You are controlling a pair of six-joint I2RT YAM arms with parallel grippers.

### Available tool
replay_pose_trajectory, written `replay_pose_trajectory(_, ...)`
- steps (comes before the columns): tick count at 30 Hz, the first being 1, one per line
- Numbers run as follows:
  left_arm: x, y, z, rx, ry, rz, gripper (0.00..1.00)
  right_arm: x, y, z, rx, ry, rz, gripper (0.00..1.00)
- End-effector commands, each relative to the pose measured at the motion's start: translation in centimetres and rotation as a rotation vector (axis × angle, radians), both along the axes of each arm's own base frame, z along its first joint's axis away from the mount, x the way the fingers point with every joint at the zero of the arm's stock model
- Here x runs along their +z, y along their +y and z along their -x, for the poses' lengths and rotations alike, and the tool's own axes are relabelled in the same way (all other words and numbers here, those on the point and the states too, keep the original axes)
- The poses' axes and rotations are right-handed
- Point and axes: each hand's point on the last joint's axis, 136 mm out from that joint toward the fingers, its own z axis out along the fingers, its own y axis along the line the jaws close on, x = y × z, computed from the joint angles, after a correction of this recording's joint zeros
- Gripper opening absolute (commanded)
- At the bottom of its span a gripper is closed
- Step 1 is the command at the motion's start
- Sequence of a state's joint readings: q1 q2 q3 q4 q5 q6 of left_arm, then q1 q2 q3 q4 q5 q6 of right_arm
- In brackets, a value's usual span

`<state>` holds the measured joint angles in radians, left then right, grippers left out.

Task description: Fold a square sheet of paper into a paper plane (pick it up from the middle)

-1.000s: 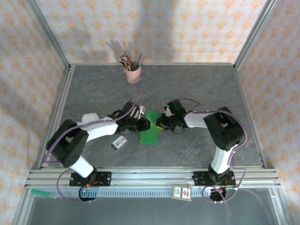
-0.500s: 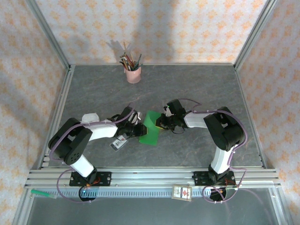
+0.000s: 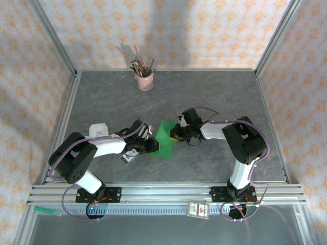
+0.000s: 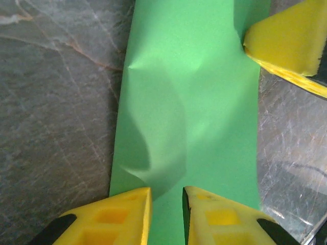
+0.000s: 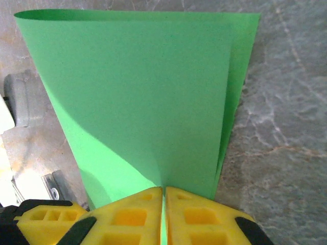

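Shift since a second ago: left arm has swung toward the near edge, so the left gripper point(image 4: 167, 193) now sits on the near end of the green sheet point(image 3: 164, 139), which lies folded double mid-counter point(image 3: 219, 92). You look set to crease that fold. Jaws are a slit apart with the paper buckled ahead of them; pinching or pressing, cannot tell. The right gripper point(image 5: 164, 190) is clamped on the sheet's right edge.
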<state>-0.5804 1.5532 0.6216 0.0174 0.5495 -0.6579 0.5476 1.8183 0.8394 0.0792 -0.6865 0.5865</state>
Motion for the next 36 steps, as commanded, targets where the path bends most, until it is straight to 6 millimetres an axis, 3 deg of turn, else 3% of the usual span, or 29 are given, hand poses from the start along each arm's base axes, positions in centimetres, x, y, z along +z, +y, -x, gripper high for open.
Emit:
replay_pose_trajectory(1,0.1,0.4,0.5,-0.003,0.004,-0.003,0.29,-7.9,-6.9,3.1,-0.074,0.119,0.36,0.12)
replay_pose_trajectory(7,3.3,-1.1,0.1,-0.007,-0.042,0.119,0.29,-7.7,-6.9,3.0,-0.079,0.115,0.359,0.12)
replay_pose_trajectory(18,-2.1,1.7,2.9,-0.008,0.082,-0.052,0.29,-7.8,-7.0,3.0,-0.076,0.113,0.366,0.11)
replay_pose_trajectory(24,1.8,0.0,2.0,-0.022,0.001,0.067,0.3,-7.8,-7.1,3.1,-0.077,0.113,0.37,0.11)
replay_pose_trajectory(27,2.5,-0.6,2.1,-0.025,0.001,0.118,0.3,-7.7,-7.1,3.1,-0.078,0.111,0.371,0.11)
replay_pose_trajectory(34,-1.4,1.9,3.1,-0.001,0.065,-0.045,0.3,-7.8,-7.2,3.1,-0.077,0.112,0.373,0.11)
replay_pose_trajectory(36,-1.6,2.4,3.0,-0.002,0.061,-0.08,0.3,-7.8,-7.2,3.2,-0.077,0.114,0.375,0.11)
